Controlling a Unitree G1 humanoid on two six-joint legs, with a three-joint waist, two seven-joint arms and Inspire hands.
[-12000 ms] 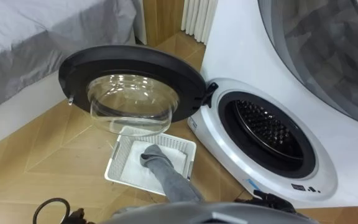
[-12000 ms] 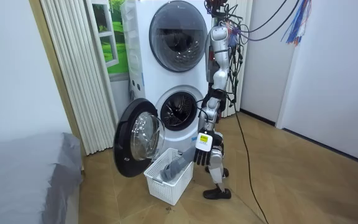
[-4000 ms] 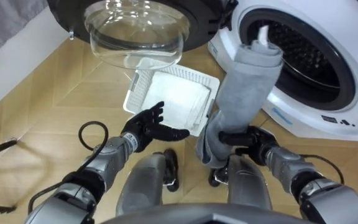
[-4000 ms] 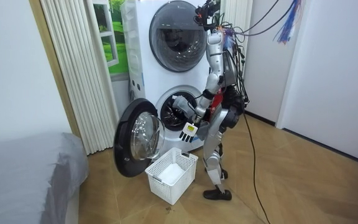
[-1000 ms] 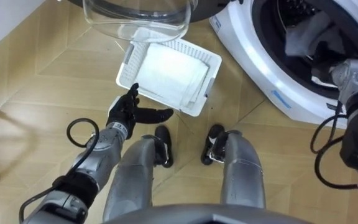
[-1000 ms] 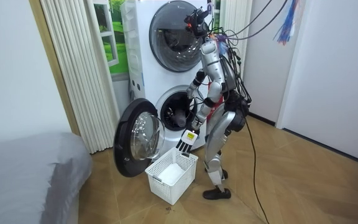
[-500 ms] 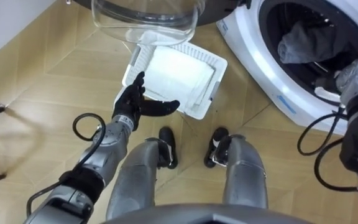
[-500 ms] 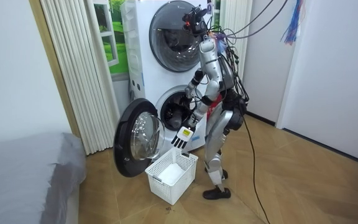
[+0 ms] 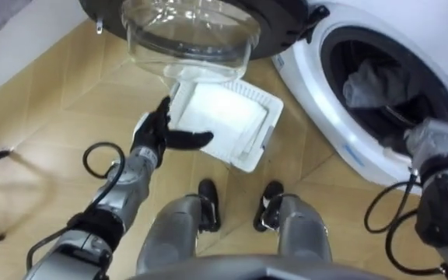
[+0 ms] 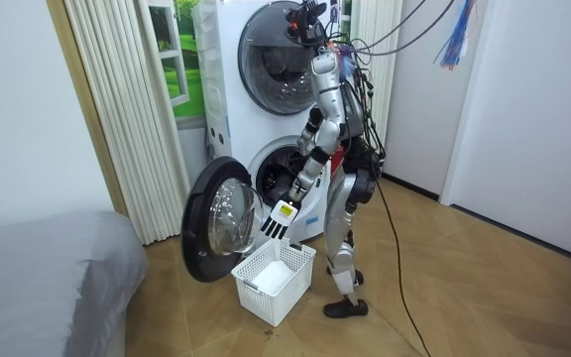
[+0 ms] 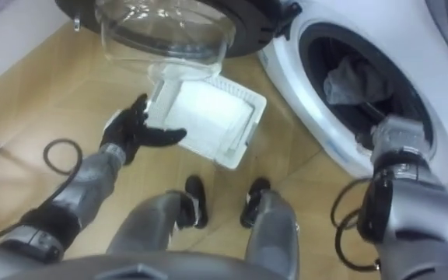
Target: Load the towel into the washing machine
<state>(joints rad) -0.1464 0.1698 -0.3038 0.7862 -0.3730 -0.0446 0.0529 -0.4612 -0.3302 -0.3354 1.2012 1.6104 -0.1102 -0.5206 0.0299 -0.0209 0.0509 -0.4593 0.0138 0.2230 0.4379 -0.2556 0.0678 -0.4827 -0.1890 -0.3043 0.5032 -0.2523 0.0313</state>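
Gray towel [image 9: 372, 78] lies inside the washing machine [image 9: 442, 31] drum, near the right hand [image 9: 426, 138] at the opening; its grip state cannot be told. Left hand [image 9: 155, 136] hangs open over the white basket [image 9: 265, 134] rim, well apart from the towel.

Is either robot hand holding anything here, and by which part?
The left robot hand is open above the basket, holding nothing. The grey towel lies in the drum. For the right robot hand at the drum's mouth, it cannot be told.
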